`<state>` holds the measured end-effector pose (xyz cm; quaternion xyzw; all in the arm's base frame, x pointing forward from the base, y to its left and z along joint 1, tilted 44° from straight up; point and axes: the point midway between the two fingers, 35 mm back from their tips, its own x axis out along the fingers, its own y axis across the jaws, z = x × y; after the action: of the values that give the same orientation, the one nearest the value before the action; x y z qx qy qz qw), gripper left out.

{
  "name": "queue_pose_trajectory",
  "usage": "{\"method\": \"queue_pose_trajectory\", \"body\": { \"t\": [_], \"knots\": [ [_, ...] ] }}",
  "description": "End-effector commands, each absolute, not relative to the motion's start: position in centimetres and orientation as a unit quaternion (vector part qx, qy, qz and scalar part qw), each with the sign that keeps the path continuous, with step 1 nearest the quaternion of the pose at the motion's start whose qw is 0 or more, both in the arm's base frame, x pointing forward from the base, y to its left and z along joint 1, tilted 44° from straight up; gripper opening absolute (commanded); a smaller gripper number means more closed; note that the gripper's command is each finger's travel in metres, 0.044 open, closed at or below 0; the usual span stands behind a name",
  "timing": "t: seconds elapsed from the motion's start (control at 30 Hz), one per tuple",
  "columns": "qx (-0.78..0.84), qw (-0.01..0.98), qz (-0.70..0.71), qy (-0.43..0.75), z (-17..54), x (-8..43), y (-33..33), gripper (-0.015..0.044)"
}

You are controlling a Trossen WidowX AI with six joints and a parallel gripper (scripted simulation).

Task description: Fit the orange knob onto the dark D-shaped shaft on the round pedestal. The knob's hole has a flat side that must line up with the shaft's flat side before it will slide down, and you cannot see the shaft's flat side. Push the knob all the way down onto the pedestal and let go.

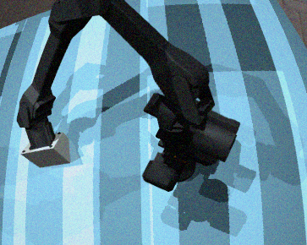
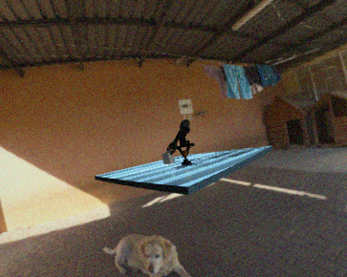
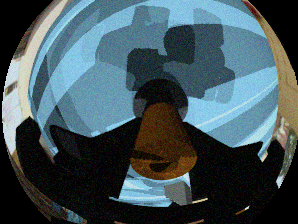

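The hand [image 1: 173, 158] [image 3: 162, 145] is closed around the orange knob [image 3: 164, 142], directly over the round pedestal [image 3: 141, 95]. Beyond, the arm [image 1: 131, 34] [image 2: 182, 136] reaches to its pale base [image 1: 46, 157] [image 2: 167, 158], inside the edges of the striped blue worktop [image 1: 121, 169] [image 2: 156, 179] [image 3: 110, 40].

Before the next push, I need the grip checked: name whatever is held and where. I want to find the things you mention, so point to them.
The orange knob [image 3: 166, 135], gripped by its sides between the gripper's [image 3: 162, 145] two fingers.
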<state>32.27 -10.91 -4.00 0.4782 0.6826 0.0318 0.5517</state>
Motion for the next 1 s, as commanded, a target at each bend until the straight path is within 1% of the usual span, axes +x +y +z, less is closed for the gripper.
{"method": "queue_pose_trajectory", "body": {
  "t": [0.0,0.97],
  "knots": [
    [0.478,0.551,0.030,0.683,-4.21,32.51,-10.98,0.0000],
    [0.493,0.539,0.012,0.683,-3.86,31.94,-10.73,0.0000]
  ]
}}
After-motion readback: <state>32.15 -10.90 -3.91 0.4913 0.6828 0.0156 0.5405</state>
